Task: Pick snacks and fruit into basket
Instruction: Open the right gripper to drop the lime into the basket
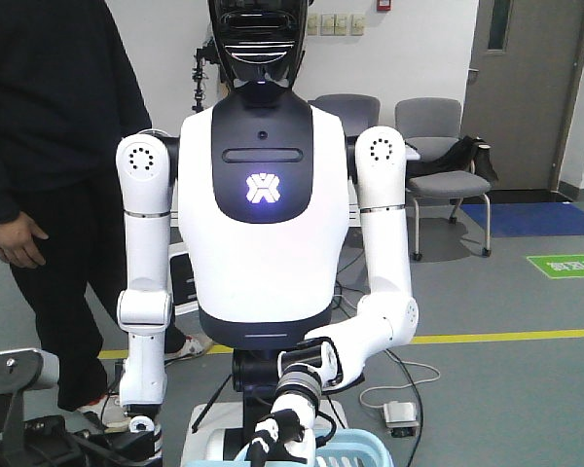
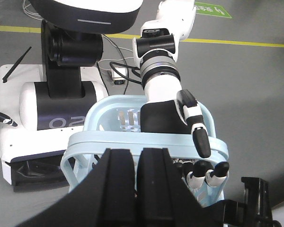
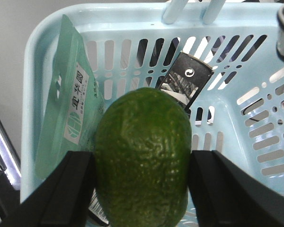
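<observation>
- The right gripper (image 3: 142, 189), seen in the right wrist view, is pinching a bumpy dark green oval fruit (image 3: 142, 156) between its two black fingers (image 3: 66, 189), one on each flank at 9 and 3 o'clock.
- The fruit's long axis runs from 12 to 6 o'clock in that view, across the line of the grip, so it should drop end-on or roll once let go; that is a judgement.
- The light blue plastic basket with slotted sides and a smooth rim (image 3: 33, 52) lies straight beyond the fruit, its floor open toward 3 o'clock.
- Two snacks are already inside: a teal pouch with a white label (image 3: 66, 94) leans against the wall at 9 to 10 o'clock, and a black box with white markings (image 3: 187, 78) stands tilted against the far wall at 1 o'clock.
- The release turns on this: the fruit hangs over the basket's interior, close to the pouch and in front of the box, so I judge a plain opening would land it inside.
- In the left wrist view the left gripper (image 2: 135, 163) shows two black fingers nearly touching, pressed together with nothing visible between them, near the basket rim (image 2: 146, 139).
- In that view a white and black multi-fingered hand (image 2: 194, 125) curls over the basket's rim.
- The right arm is the one placed to act.
</observation>
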